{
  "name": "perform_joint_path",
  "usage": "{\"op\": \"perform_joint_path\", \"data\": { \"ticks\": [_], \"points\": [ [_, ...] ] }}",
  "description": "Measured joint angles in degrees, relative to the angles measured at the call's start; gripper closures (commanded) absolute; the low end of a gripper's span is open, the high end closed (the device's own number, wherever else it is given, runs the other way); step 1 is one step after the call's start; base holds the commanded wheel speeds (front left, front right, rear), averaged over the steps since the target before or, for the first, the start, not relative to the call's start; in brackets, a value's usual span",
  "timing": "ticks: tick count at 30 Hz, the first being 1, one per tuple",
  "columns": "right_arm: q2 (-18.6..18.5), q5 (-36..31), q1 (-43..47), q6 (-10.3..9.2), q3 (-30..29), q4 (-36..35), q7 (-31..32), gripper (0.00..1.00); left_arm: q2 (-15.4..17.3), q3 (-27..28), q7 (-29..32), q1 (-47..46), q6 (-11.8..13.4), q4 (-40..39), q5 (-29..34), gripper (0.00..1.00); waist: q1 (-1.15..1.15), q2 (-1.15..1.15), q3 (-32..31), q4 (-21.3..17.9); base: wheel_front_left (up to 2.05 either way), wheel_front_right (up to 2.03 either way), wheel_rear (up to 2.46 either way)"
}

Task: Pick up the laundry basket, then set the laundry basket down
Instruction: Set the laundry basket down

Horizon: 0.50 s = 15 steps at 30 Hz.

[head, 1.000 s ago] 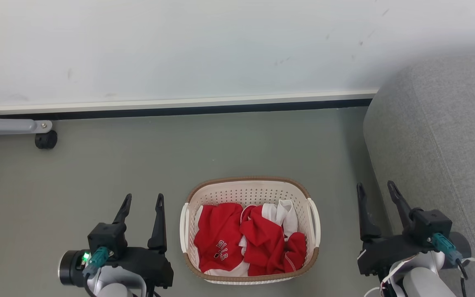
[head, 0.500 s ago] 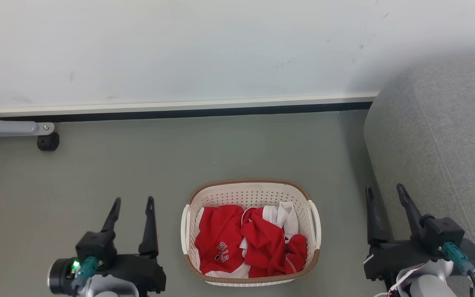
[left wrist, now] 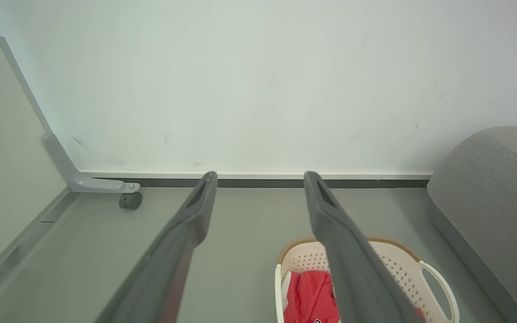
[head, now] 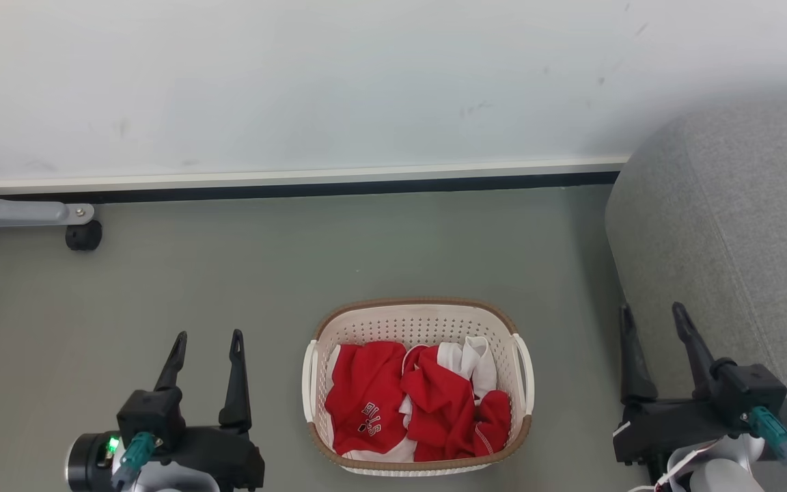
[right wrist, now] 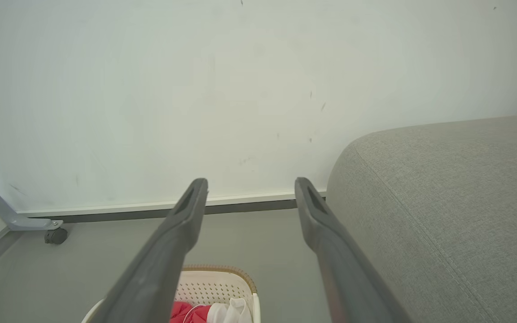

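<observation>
A laundry basket (head: 415, 326) stands upright on the grey floor (head: 298, 260), mouth open to the ceiling, well out from the floor's wall edge and nearer the sofa side than the opposite one. Its two white handles (head: 307, 379) point left and right. Its long axis appears to run side to side, roughly parallel to the wall (head: 366, 82). Red and white clothes (head: 373, 389) lie heaped inside, below the brown rim.

The left gripper (head: 208, 335) hovers off the basket's left handle, fingers spread apart and holding nothing. The right gripper (head: 652, 307) hangs off the right handle, likewise parted and empty. Neither touches the basket.

A grey sofa (head: 728, 225) bulks along the floor's right edge, just beside the right gripper. At the far left corner, by the skirting, a grey metal leg (head: 18, 213) ends in a black caster (head: 83, 236), well apart from the basket. Open floor separates each gripper from its handle.
</observation>
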Motion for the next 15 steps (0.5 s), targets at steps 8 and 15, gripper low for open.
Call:
{"op": "perform_joint_path", "data": {
  "ticks": [8,15],
  "points": [
    [0.0,-0.4,0.7,-0.41,-0.3,-0.8,0.0,0.00,1.3,0.4,0.1,0.0,0.0,-0.7,0.7,0.00,0.00,0.00,-0.6,0.7,0.00,0.00,0.00],
    [0.0,-0.9,0.8,-0.42,-0.4,-1.2,0.0,0.00,2.1,0.3,1.6,0.1,0.0,-1.2,1.2,0.00,0.00,0.00,-0.8,0.9,0.00,0.00,0.00]
  ]
}}
